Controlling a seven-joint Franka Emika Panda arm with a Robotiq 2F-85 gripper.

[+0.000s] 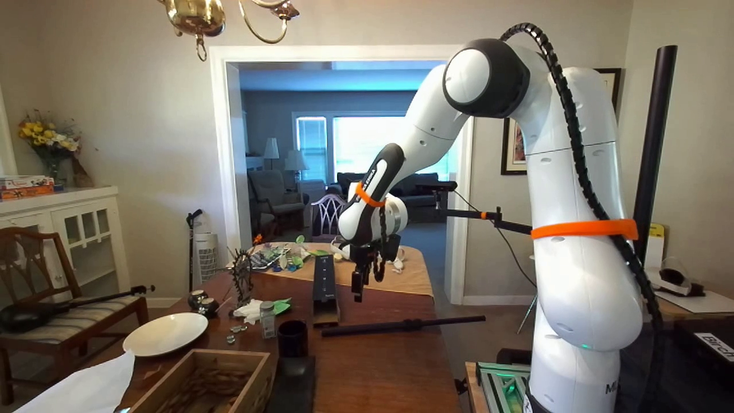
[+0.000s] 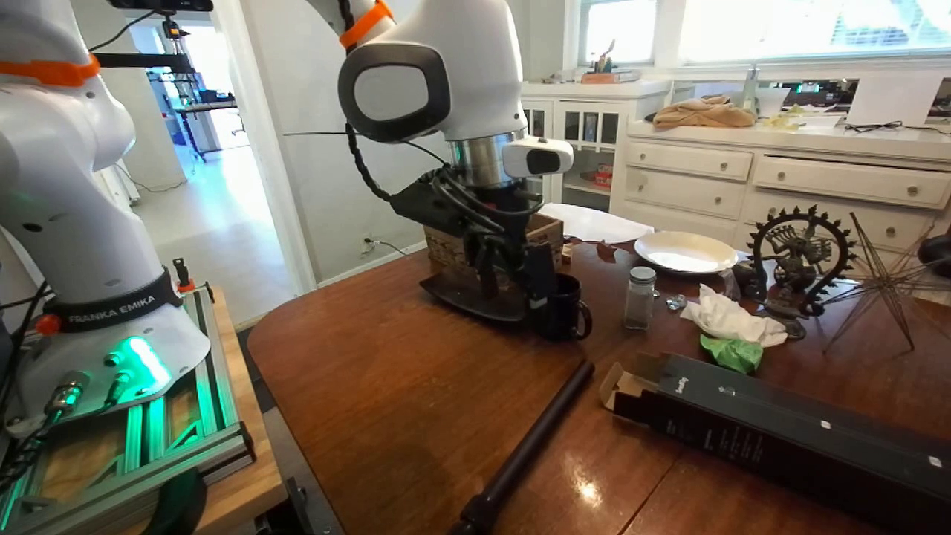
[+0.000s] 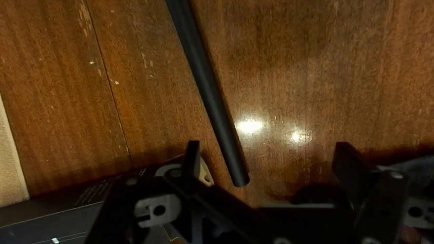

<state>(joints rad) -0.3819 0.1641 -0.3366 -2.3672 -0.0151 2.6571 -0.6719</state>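
Hovering — gripper [image 3: 269,152] spread, prob. abv blk rod [image 3: 208,89]

Wrist view: bare tabletop [image 3: 322,67] gives open room, upper right. Black rod [image 3: 211,89] crosses from top centre to lower centre; box [image 3: 61,220] bars lower left. In an exterior view, right of centre: narrow gap between mug [image 2: 562,316] and glass jar [image 2: 640,301].

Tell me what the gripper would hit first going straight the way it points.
Probably the wooden tabletop, below the open gripper. In the wrist view, the black pole ends between the fingers, so a finger could touch it first; depth is unclear.
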